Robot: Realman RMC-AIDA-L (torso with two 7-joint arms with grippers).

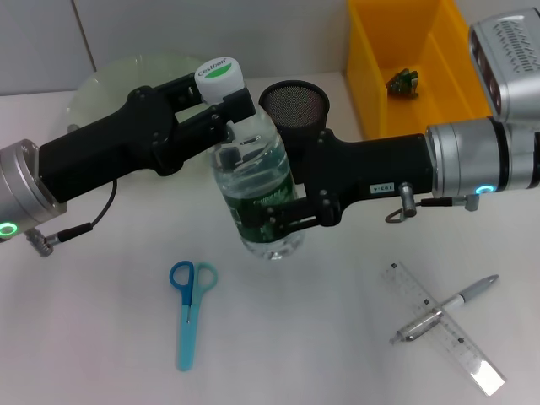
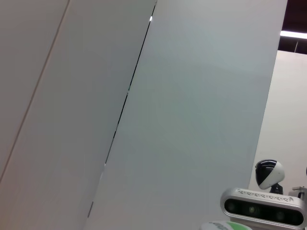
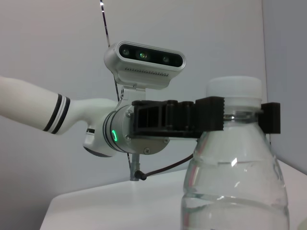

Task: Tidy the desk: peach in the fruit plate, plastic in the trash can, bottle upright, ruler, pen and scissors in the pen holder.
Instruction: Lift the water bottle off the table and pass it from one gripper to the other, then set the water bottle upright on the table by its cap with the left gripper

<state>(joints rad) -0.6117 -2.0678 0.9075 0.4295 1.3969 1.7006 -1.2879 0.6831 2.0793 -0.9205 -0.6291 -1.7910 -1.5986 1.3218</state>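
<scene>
White desk [image 1: 101,337]: yellow bin [image 1: 371,59] holds green scrap [image 1: 403,82].

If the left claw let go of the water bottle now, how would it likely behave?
The water bottle looks nearly full, so probably heavy for its size. The left claw clamps its neck and the right claw is open around its lower body; the smooth clear plastic may slip. Tall and narrow, it seems apt to tip, then roll.

Blue scissors [image 1: 189,310], yellow bin [image 1: 396,51], green-labelled clear bottle [image 1: 257,190]
</scene>
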